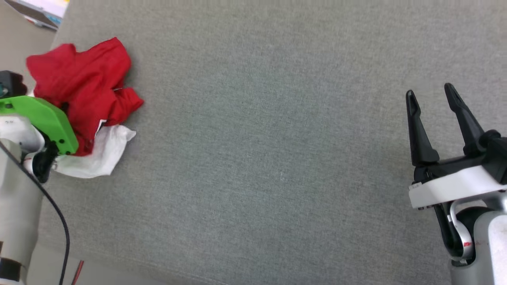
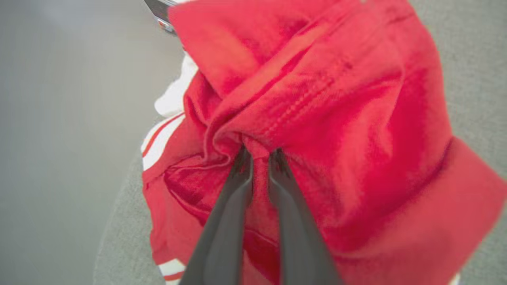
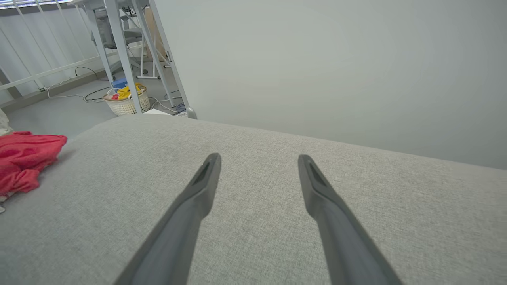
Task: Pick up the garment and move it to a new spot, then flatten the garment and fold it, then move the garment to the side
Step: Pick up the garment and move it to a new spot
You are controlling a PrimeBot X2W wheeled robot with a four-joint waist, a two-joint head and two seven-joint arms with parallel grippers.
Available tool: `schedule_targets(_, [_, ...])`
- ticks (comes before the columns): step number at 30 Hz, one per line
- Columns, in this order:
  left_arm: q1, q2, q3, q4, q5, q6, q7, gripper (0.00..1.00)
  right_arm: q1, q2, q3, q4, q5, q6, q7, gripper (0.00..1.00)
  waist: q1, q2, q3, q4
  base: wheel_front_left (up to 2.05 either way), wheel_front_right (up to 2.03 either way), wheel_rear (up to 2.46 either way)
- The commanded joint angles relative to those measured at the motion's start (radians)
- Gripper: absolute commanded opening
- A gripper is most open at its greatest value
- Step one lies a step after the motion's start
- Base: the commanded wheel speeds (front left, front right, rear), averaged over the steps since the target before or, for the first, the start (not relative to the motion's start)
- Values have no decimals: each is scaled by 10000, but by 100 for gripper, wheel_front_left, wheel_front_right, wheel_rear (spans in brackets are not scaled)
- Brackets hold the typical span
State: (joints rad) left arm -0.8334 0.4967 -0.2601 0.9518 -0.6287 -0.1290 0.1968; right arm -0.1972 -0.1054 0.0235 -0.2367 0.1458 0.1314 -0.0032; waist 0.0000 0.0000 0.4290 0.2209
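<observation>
I see the garment (image 1: 85,85) bunched at the left edge of the desk (image 1: 257,158), a fold of it caught in my left hand (image 2: 259,156). My right hand (image 1: 429,90) hangs over the desk's right side, well apart from it.

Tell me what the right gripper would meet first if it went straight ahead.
Probably the bare grey surface itself: the right gripper points low across it, nothing lying ahead. The garment lies well off to one side. Depth is unclear; it might instead skim over the far edge toward the wall.
</observation>
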Motion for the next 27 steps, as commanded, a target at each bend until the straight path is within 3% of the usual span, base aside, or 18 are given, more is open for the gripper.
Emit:
schedule_targets(1, [50, 217, -48, -175, 280, 61, -572, 0, 179, 79, -104, 57, 10, -7, -123, 100, 0, 0, -903, 37, 0, 0, 0])
schedule_targets(6, [31, 255, -246, -565, 695, 112, -1885, 0, 636, 320, -427, 217, -54, -7, -263, 100, 0, 0, -1816, -58, 0, 0, 0])
schedule_targets(12, [165, -17, -526, -1137, 963, 260, -2525, 0, 1175, 462, -640, 385, -160, -7, -314, 100, 0, 0, -2834, -482, 0, 0, 0])
schedule_targets(19, [689, -681, -1068, -2190, 958, 259, -2067, 0, 1770, 535, -982, 298, -197, -7, -183, 100, 0, 0, -3589, -1398, 0, 0, 0])
schedule_targets(27, [1318, -1551, -1965, -4200, 698, 104, -1342, 0, 1868, 548, -1259, -75, -117, -7, -38, 100, 0, 0, -3294, -2764, 0, 0, 0])
